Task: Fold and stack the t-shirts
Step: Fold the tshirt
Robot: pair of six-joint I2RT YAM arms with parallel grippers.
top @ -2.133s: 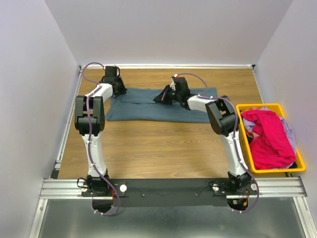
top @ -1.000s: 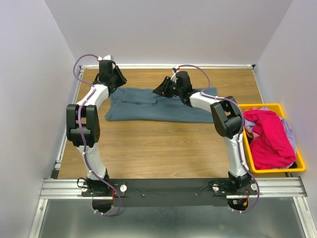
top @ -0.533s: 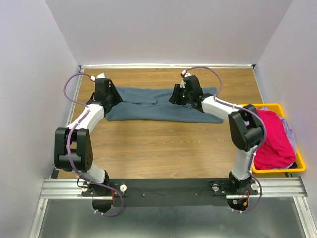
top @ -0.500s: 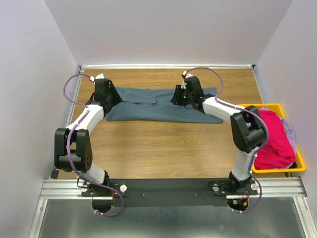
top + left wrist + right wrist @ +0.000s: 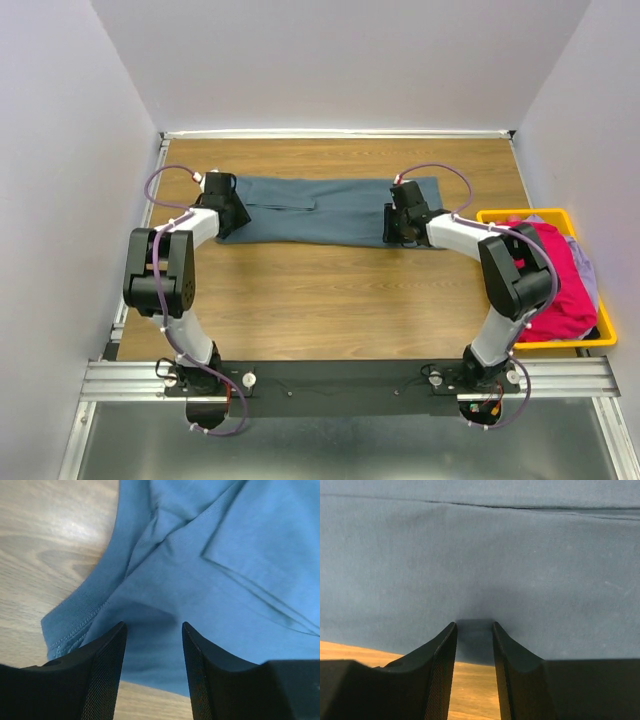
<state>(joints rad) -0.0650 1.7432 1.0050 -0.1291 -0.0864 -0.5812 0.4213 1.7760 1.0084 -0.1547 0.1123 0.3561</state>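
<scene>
The slate blue-grey cloth t-shirt [image 5: 330,208] lies in a folded strip toward 12 o'clock on the wooden tabletop [image 5: 330,295]; my left fingers [image 5: 100,672], wide at its 9 o'clock end, and right fingers [image 5: 440,672], narrow at 3 o'clock, hold nothing and could pinch one layer only, skewing the fold

Blue-grey t-shirt [image 5: 330,208] lies folded long; magenta t-shirt [image 5: 563,272] crumpled.

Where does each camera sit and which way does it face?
Top external: above, behind the bases, looking down at table, blue-grey t-shirt, yellow bin; left arm, right arm show.
Left wrist: on its arm, facing the shirt's left end; left pincer shows.
Right wrist: on its arm, facing the shirt's near edge; right pincer shows.
Shared: all see that shirt.
</scene>
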